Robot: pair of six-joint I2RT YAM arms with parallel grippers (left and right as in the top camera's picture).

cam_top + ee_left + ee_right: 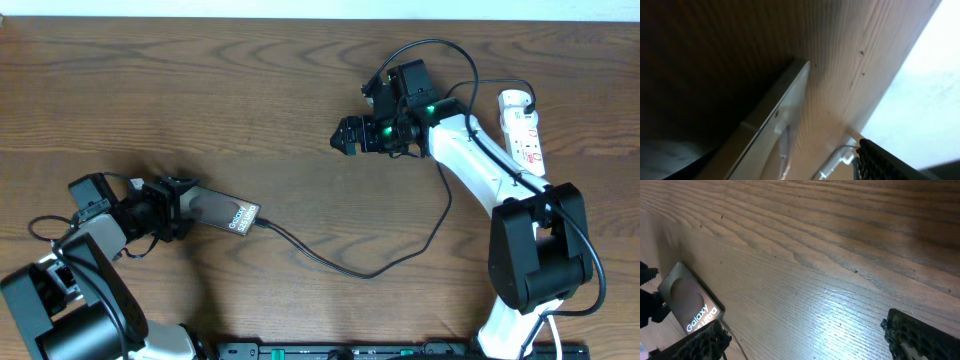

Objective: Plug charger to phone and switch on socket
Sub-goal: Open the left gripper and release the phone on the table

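Observation:
The phone [226,214] lies flat at the left of the table, a dark slab with white lettering, and shows again in the right wrist view [687,302]. My left gripper [183,208] straddles its left end with jaws open. In the left wrist view the right finger [885,160] stands clear of the phone's edge [785,105]. The charger cable [360,272] meets the phone's right end and curves away under the right arm, where its far end is hidden. The socket [522,125] lies at the far right. My right gripper [350,135] hovers open over bare wood.
The white right arm [470,160] crosses in front of the socket and covers part of it. A black rail [400,350] runs along the table's front edge. Bare wooden table [250,70] lies between the two arms.

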